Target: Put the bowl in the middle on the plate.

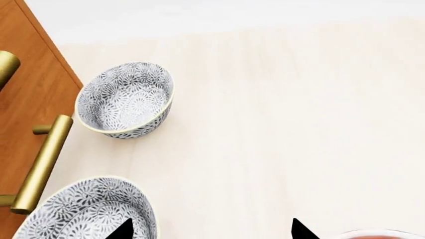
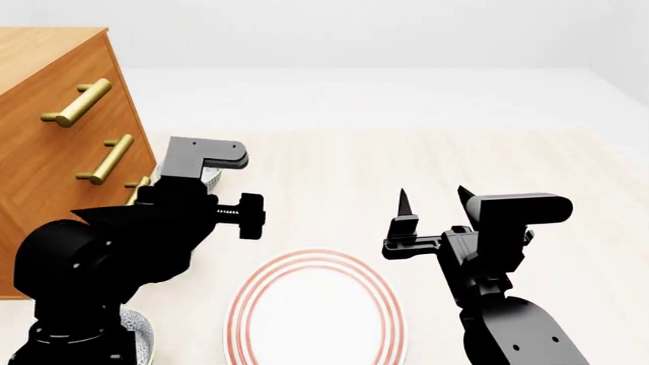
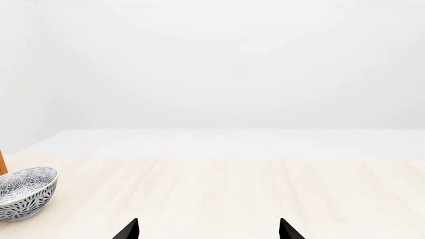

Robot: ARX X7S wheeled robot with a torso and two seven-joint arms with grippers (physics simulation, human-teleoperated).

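Note:
Two patterned bowls lie beside the dresser in the left wrist view. The bowl in the middle is the closer one, and one fingertip of my open left gripper overlaps its rim. The farther look-alike bowl stands apart from the gripper. In the head view my left arm hides the middle bowl. A third bowl's edge shows at the bottom left. The red-ringed plate lies between the arms, and its rim shows by the left gripper. My right gripper is open and holds nothing.
A wooden dresser with brass handles stands at the left, close to the bowls. In the right wrist view the right gripper faces bare pale wood, with one patterned bowl off to the side.

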